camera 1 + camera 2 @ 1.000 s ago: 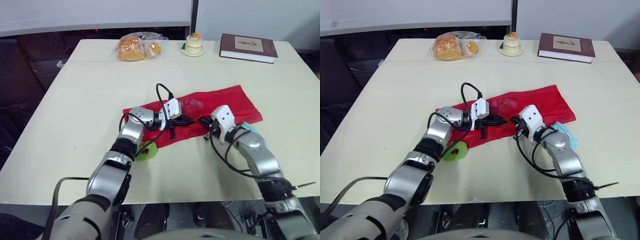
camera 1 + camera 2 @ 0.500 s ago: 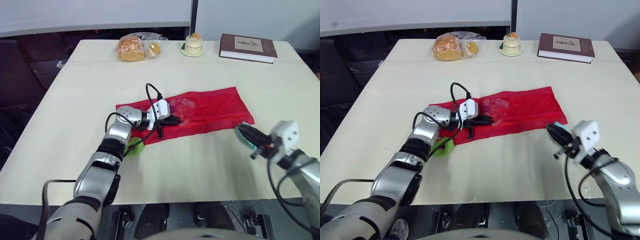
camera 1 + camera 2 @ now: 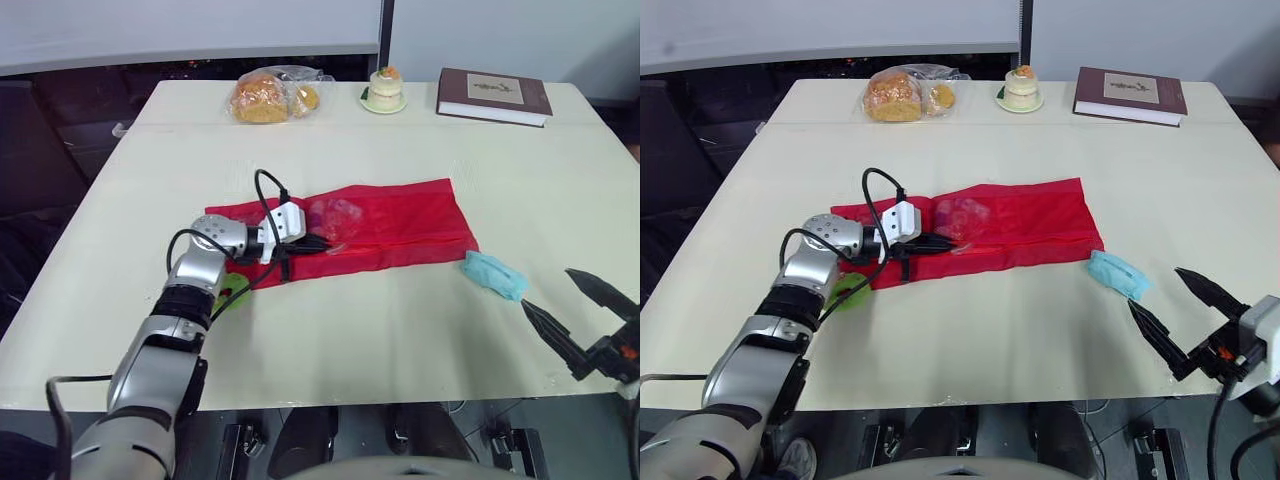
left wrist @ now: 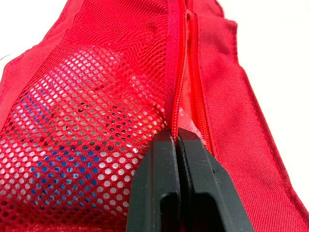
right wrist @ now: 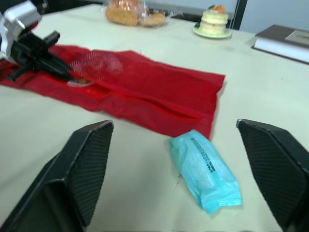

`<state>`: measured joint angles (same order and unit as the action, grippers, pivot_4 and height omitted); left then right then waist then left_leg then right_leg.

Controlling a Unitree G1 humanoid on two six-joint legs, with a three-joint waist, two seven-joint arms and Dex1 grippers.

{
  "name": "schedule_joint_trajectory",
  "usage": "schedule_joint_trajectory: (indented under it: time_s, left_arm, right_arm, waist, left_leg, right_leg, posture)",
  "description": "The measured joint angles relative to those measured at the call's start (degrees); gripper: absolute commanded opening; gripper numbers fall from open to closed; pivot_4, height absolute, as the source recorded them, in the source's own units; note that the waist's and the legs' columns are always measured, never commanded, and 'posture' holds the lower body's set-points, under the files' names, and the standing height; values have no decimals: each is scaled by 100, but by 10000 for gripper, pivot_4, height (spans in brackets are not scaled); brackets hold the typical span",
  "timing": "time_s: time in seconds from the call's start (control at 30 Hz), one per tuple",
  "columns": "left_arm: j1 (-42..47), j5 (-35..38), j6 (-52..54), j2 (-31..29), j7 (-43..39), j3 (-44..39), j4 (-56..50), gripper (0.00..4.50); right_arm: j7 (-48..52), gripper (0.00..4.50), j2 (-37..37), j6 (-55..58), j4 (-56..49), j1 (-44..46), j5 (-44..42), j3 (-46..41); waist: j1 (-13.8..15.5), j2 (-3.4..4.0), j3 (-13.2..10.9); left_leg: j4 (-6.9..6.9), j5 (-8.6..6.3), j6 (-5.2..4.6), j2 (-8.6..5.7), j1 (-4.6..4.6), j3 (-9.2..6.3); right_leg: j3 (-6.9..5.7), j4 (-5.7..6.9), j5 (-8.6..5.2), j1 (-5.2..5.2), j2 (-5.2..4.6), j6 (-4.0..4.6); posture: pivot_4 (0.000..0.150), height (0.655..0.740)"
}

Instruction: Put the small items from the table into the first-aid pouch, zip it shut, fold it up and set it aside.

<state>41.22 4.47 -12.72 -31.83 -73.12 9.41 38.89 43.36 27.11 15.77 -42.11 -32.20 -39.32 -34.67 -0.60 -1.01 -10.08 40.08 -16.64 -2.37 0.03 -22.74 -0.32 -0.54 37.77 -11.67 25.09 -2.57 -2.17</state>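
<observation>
"Where's the pouch [image 3: 400,215]?"
"Middle of the table [image 3: 400,340], limp mesh. The left gripper [image 3: 318,242] is clenched on its zipper seam."
"And the packet [image 3: 493,274]?"
"Toward the front right corner. It looks soft and light. The right gripper [image 3: 546,287], spread wide, should pinch its middle."

The pale tabletop [image 3: 330,335] carries a red pouch [image 3: 400,215] lying flat across its middle. A teal packet [image 3: 493,274] lies near the pouch's right end, touching it. A green thing [image 3: 232,292], partly hidden, sits by the pouch's left end. Along the far edge stand a bread bag [image 3: 268,95], a cake [image 3: 385,88] and a book [image 3: 494,96].
</observation>
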Motion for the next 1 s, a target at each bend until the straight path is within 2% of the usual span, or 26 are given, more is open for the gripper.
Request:
schedule_joint_trajectory:
  time_s: [0.4, 0.83, 0.93, 1.0]
  left_arm:
    - [300, -93, -299, 23, 344, -1, 710, 0]
    - [548, -102, -399, -296, 72, -46, 1196, 0]
    - [621, -104, -399, -369, -39, -46, 1347, 9579]
    - [663, -113, -398, -439, -142, -45, 1433, 18996]
  right_arm:
    - [127, 44601, 397, 138, -257, -84, -417, 146]
    - [133, 44601, 695, 168, -444, 19, -646, 180]
    - [139, 45000, 718, 167, -444, 17, -651, 180]
    - [140, 45000, 721, 167, -445, 18, -655, 180]
  waist:
    - [34, -1, 1]
    - [32, -2, 1]
    - [34, -2, 1]
    - [36, -2, 1]
  left_leg:
    - [1, 0, 0, 0, 0, 0]
    - [1, 0, 0, 0, 1, -1]
    - [1, 0, 0, 0, 1, -1]
    - [1, 0, 0, 0, 1, -2]
  right_leg:
    - [-1, -2, 0, -3, 1, 0]
    - [-2, -2, 0, -4, 2, 0]
    - [-2, -2, 0, -4, 2, 0]
    - [-3, -1, 0, -4, 2, 0]
  posture:
    - [1500, 7289]
    - [1500, 7289]
    - [1500, 7289]
    - [1500, 7289]
